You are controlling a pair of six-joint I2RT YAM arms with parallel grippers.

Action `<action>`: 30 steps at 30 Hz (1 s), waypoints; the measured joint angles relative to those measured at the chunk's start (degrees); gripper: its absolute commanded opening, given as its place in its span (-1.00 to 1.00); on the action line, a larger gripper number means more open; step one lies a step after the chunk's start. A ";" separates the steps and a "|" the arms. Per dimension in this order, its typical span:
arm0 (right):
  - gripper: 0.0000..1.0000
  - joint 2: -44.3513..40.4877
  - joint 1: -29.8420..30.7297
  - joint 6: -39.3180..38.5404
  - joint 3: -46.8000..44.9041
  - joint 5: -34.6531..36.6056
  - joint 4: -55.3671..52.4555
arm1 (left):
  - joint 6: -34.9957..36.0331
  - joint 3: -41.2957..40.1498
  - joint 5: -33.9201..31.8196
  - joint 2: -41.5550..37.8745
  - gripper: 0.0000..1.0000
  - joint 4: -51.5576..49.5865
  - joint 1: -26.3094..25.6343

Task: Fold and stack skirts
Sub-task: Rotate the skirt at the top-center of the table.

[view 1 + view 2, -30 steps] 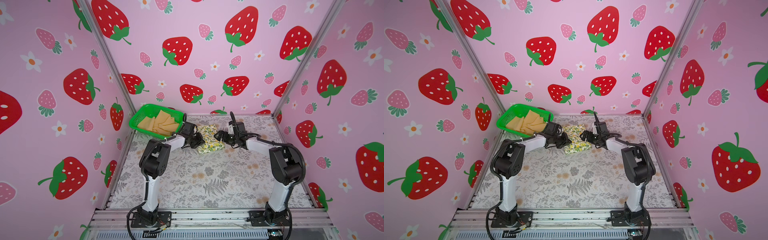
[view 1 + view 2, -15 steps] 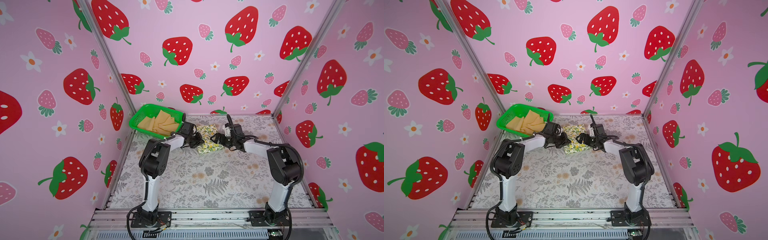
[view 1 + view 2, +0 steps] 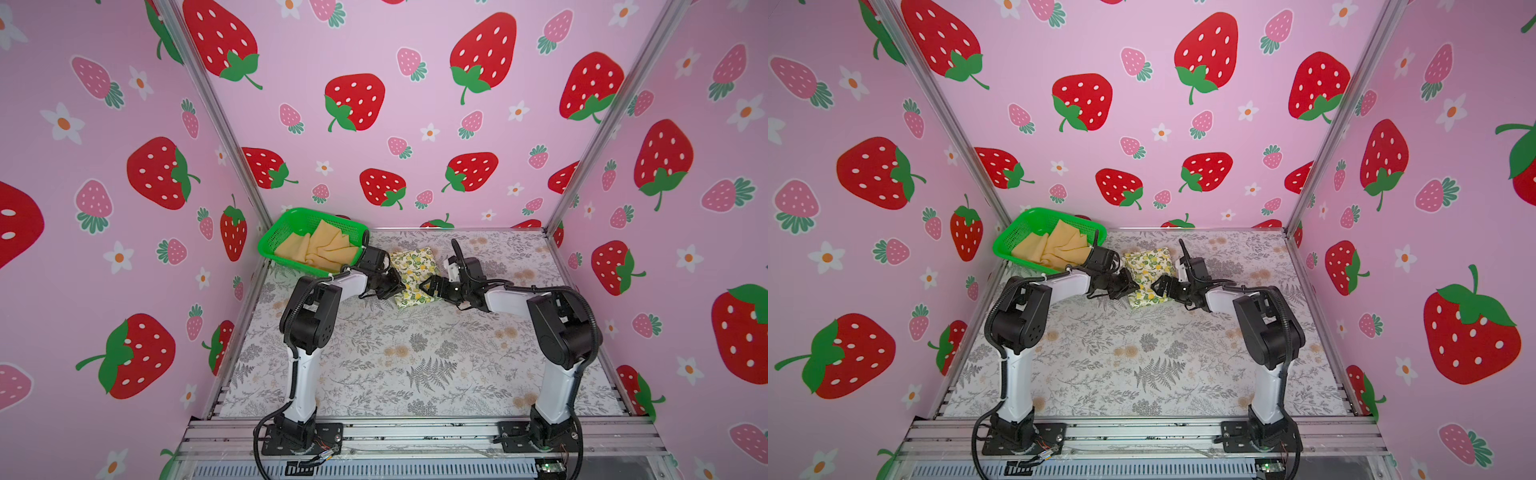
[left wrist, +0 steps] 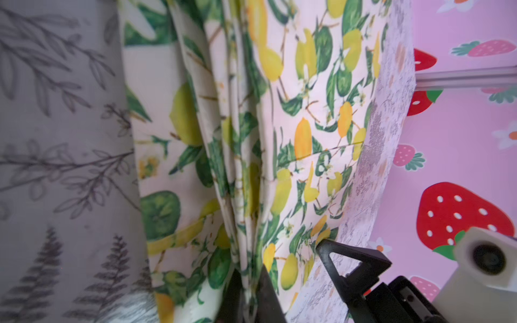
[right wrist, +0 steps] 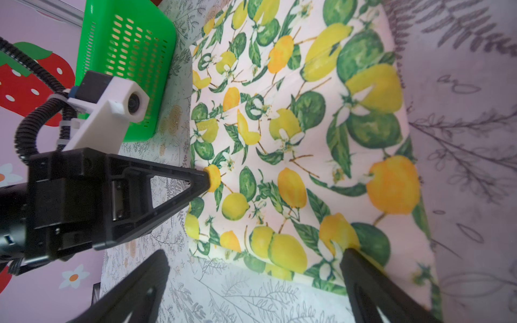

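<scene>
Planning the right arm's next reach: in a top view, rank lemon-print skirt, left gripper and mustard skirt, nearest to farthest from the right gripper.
1. lemon-print skirt: right at the right gripper.
2. left gripper: across the skirt, at its opposite edge.
3. mustard skirt: in the green basket, back-left corner.

A robot test booth: pink strawberry-print walls, aluminium frame rails, and a floral-covered tabletop.
</scene>
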 measured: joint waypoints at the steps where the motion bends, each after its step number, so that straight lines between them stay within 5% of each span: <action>1: 0.99 0.00 0.04 0.07 -0.44 0.00 0.50 | 0.26 0.00 -0.07 0.00 -0.41 -0.11 0.00; 16: 0.99 -1.73 3.21 3.06 -7.30 1.22 8.72 | 3.15 3.82 -2.03 0.87 0.12 -6.69 -0.26; 22: 0.99 -7.93 6.25 3.80 -10.43 3.21 5.09 | 5.35 5.55 -5.70 -1.18 0.99 -11.63 -0.24; 30: 0.99 -11.02 2.91 -2.14 3.58 7.04 -2.69 | 5.70 4.85 -8.39 -11.67 0.98 -14.75 -0.61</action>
